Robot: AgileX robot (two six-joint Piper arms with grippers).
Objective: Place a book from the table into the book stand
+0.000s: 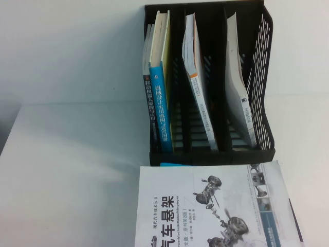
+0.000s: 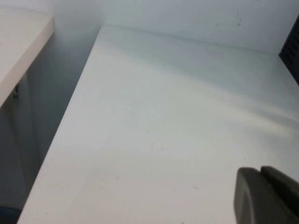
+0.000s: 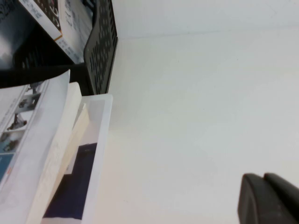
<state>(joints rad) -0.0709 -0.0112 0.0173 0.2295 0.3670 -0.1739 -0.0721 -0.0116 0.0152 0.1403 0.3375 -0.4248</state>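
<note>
Here the book (image 1: 211, 208) lies flat on another book on the table (image 1: 72, 175) at the near edge of the high view, cover up, just in front of the book stand (image 1: 208, 82), and its far edge is almost at the foot of the stand. The stand is at the back of the table and has three slots: the left slot holds a few upright books, among them a blue-spined book (image 1: 160, 105); the middle and right slots each hold one thin leaning book, with free room beside it. The left side of the table is wide and bare up to its left edge. On the cover of the book the big black characters "汽车悬架" can be read, with grey pictures of car parts. The left gripper (image 2: 266, 196) is low over the bare left part of the table, and the right gripper (image 3: 268, 198) is over the table to the right of the book. Neither holds anything; both are closed.
</note>
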